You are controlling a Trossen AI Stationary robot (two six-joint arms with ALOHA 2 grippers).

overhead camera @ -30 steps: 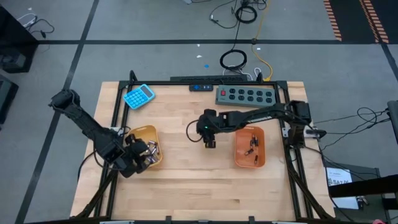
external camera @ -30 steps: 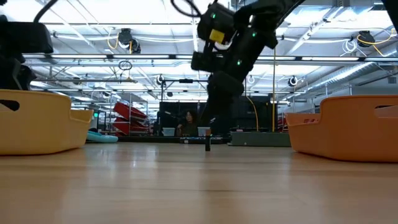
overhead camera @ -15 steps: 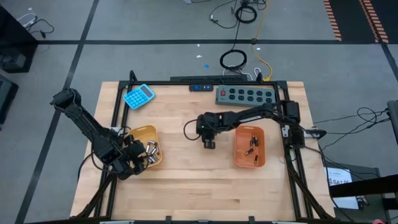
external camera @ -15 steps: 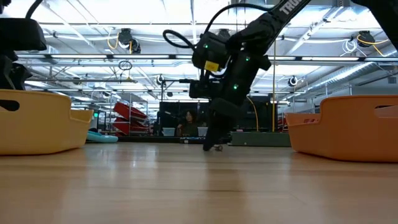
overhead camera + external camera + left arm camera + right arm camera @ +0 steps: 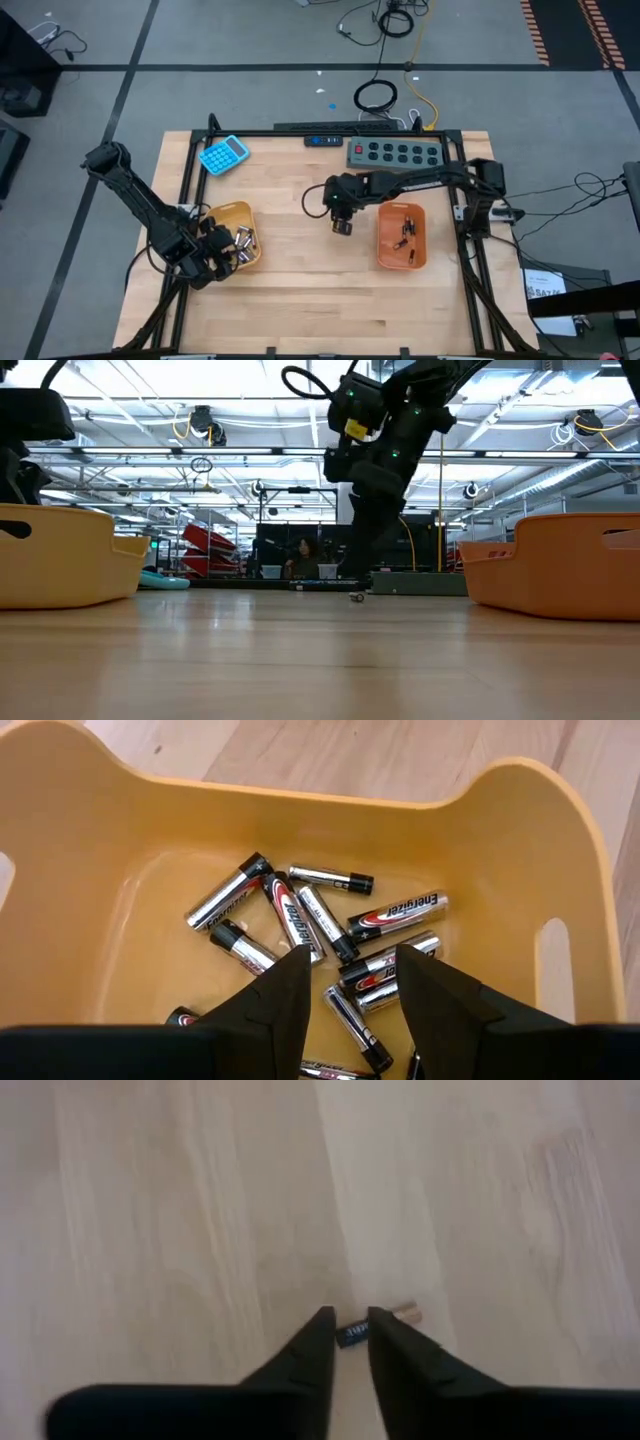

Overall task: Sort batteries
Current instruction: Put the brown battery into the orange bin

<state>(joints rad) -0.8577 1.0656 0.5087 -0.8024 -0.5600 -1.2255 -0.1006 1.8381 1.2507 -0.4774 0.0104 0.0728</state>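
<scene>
My right gripper [image 5: 342,228] is at mid-table, left of the right orange tray [image 5: 402,211], and is nearly shut above one small battery [image 5: 352,1332]. A few thin batteries [image 5: 405,235] lie in that tray. My left gripper [image 5: 350,975] hangs open over the left orange tray [image 5: 232,207], its fingers just above the pile of silver-and-black batteries [image 5: 320,920] on the tray floor. I see no contact between those fingers and the pile. My right gripper holds nothing; the small battery is on the table below its two fingertips. The fingers point down from above the battery. The battery lies level, and its copper-coloured end [image 5: 405,1315] sticks out to one side. It sits on the table top [image 5: 357,597].
A blue calculator [image 5: 223,153] lies at the far left of the table and a grey power strip [image 5: 393,153] at the far right. Black frame rails run along the table's edges. Bare wood lies between the two trays. A person [image 5: 303,557] sits far off in the room.
My right gripper has dropped to the table over a small battery that stood upright there. It has then moved a little toward the right tray and risen slightly. The battery now lies level on the table below its fingertips.
</scene>
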